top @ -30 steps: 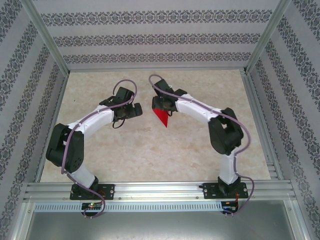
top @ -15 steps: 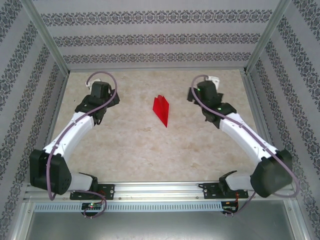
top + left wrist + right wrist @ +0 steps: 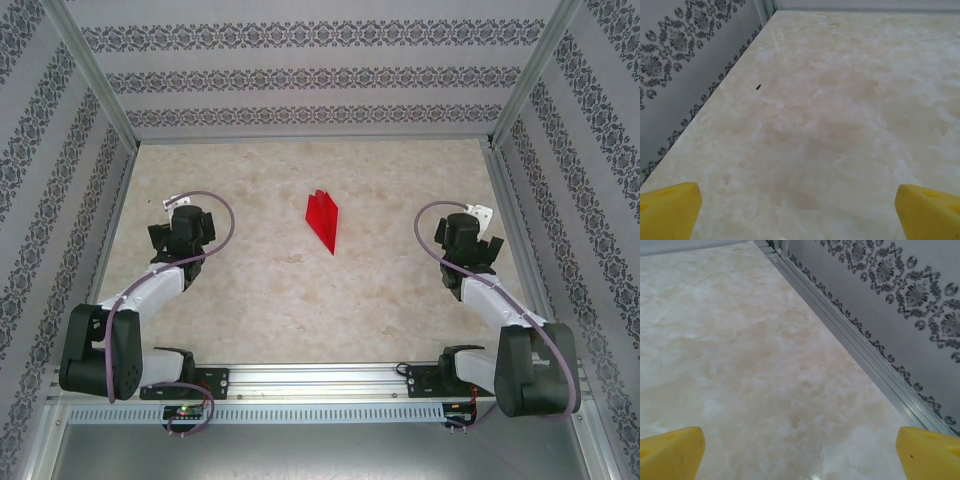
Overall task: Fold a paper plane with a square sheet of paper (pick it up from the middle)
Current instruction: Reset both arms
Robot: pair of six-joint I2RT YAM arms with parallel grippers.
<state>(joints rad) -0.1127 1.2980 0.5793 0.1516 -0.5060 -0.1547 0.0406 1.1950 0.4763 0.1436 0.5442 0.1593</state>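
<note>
Top external view, nearest first: both arm bases sit at the near edge of the marble table (image 3: 280, 300), each arm tucked to its own side. The left gripper (image 3: 185, 222) hangs by the left wall and the right gripper (image 3: 468, 232) by the right rail. In each wrist view, the left gripper (image 3: 799, 220) and right gripper (image 3: 800, 455) show yellow fingertips spread wide, with bare tabletop between them and nothing held.

Farther out, the paper plane (image 3: 323, 220), a creased red dart, lies flat at mid-table with its nose toward the near edge. It sits between the two grippers, well apart from both and slightly beyond them.

The folding looks finished. The step in hand appears to be parking the arms, which is best done by keeping them to the outer sides and away from the light paper.
</note>
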